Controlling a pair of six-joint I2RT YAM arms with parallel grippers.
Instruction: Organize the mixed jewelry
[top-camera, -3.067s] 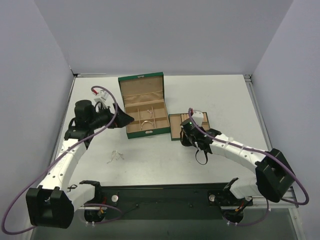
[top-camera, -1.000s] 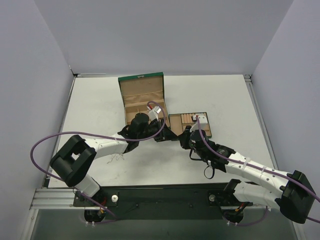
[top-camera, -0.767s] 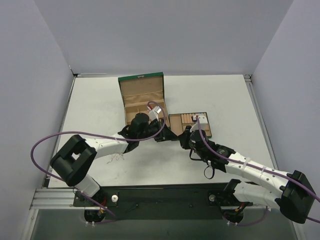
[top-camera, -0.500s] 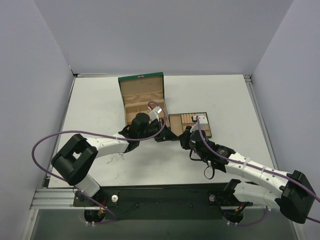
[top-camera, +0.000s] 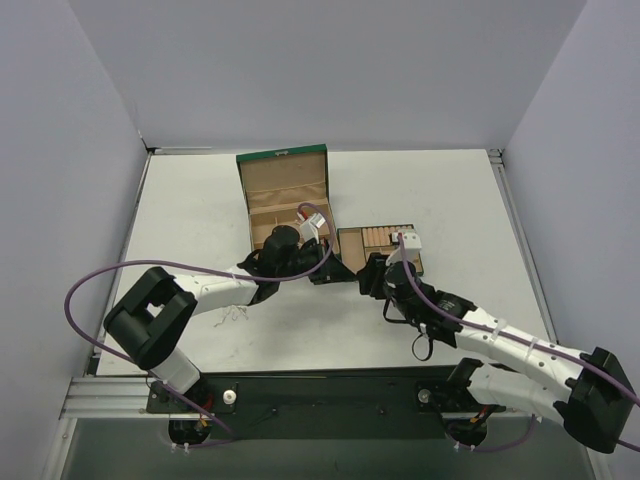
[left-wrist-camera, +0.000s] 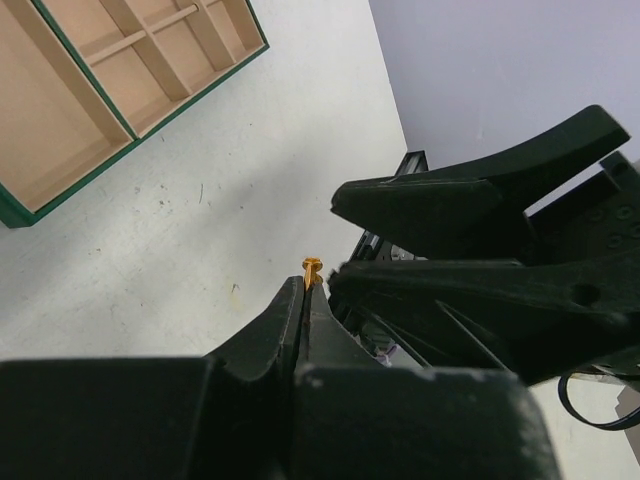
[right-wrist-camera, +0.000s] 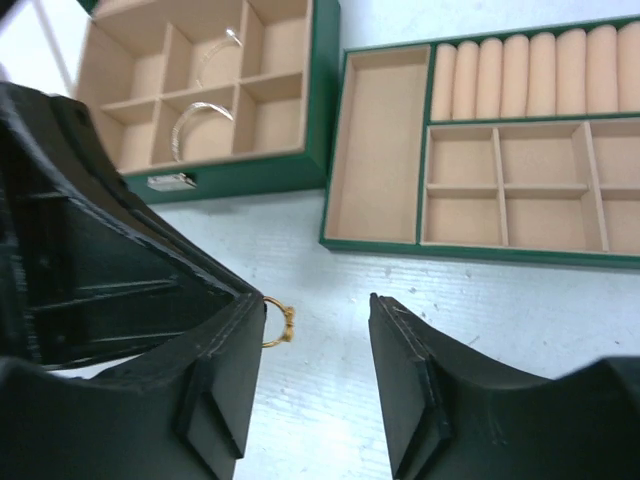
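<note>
The tan-gold ring (left-wrist-camera: 312, 268) was pinched at the very tip of the left pincer (left-wrist-camera: 303, 288), whose jaws were pressed together on it over the counter (right-wrist-camera: 320, 395). With so little of it gripped, it could probably have slipped or flicked away if the right pincer (right-wrist-camera: 318, 305) bumped it while closing. That right pincer stood spread and held nothing, with the ring just beside its left finger. Beyond lay the green tray (right-wrist-camera: 331, 180) with its ring rolls (right-wrist-camera: 540, 75). Farther off, the green box (right-wrist-camera: 322, 100) held the wire bangle hoop (right-wrist-camera: 183, 120) in one compartment.

Top overhead, far; wrist close-ups share ring (right-wrist-camera: 277, 325).
</note>
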